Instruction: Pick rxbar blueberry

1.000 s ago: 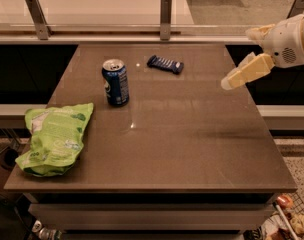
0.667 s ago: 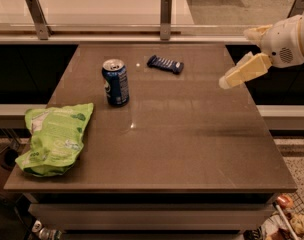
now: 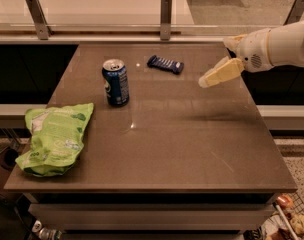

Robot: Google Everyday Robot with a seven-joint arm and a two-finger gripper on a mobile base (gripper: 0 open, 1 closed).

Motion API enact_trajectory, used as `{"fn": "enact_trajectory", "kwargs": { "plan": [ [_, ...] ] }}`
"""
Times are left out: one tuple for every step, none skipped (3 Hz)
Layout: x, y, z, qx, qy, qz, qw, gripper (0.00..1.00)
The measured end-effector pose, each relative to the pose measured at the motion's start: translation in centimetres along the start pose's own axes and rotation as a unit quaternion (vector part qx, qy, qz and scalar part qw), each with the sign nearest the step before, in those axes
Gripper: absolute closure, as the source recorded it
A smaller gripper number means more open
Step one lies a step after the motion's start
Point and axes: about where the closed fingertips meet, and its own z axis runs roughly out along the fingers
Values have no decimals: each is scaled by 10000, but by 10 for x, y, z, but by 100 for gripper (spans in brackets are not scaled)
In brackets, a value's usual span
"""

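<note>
The hand hangs above the tabletop, close to the right edge and up toward the far right corner. It's on a white arm that comes in from the right. It looks released: the two cream fingers are spread apart with nothing in them, and the lower one angles down and to the left.

Left of the hand is the rxbar blueberry, lying flat near the far edge, about halfway along it. It's a small dark-blue wrapper with white stripes of lettering across it, turned a bit askew to the edge. I honestly can't read a word of the lettering. It's well apart from the hand.

Further left, near the bar but not touching it, is an upright blue soda can with its silver top showing. It has some white marking on the side, but I can't make out a brand. It's on the far side of the bar from the hand, so it isn't between them.

At the near left corner there's a big lime-green chip bag lying flat, slightly over the left edge, and its print is unreadable too.
</note>
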Motion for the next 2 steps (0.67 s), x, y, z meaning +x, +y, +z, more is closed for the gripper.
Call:
{"fn": "enact_trajectory", "kwargs": {
  "plan": [
    [3, -5, 28, -31, -135, 114, 9998, 0],
    [3, -11, 50, -64, -232, 190, 9995, 0]
  ]
}}
